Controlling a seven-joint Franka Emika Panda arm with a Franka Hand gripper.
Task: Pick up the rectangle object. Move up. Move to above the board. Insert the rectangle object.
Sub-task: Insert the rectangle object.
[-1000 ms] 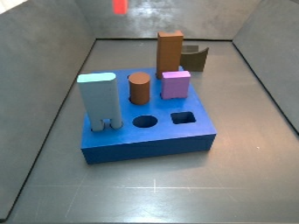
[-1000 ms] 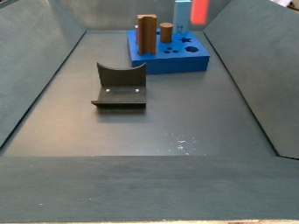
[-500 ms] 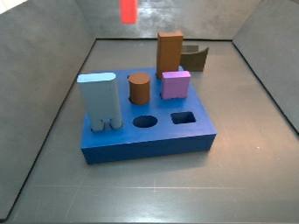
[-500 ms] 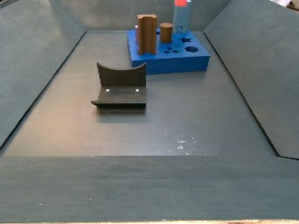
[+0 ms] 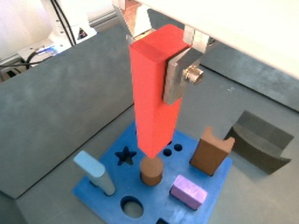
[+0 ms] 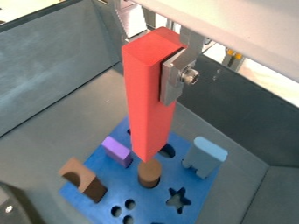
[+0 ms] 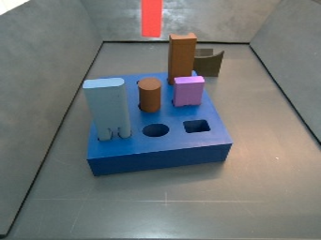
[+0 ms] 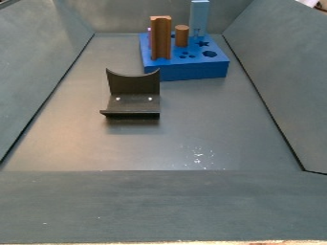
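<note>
We have the rectangle object (image 5: pixel 156 96) clamped between the silver finger plates of the gripper (image 5: pixel 162 45), which grips it near its upper end and hangs high above the board (image 5: pixel 128 185); in both wrist views the bar points straight down, its lower end over the round brown peg (image 5: pixel 152 170). In a side view only the bar's lower part (image 7: pixel 152 17) shows at the top edge, well above everything on the board. We judge the bar to be stiff, light and smooth-sided, so the hold on two flat faces looks sound, but so long a piece held near one end could swing or tilt if its tip catches an edge. The square hole (image 7: pixel 197 126) lies at the board's near corner in that side view, just beside the round hole (image 7: pixel 156 130) and in front of the small purple block (image 7: pixel 189 91). The tall brown block (image 7: pixel 183 56) and the pale blue piece (image 7: pixel 105 111) stand high enough to be struck if we travel low, so we would cross at the present height and come down only over the hole. The fixture (image 8: pixel 130 94) sits close beside the board, but the floor around it leaves wide room.
</note>
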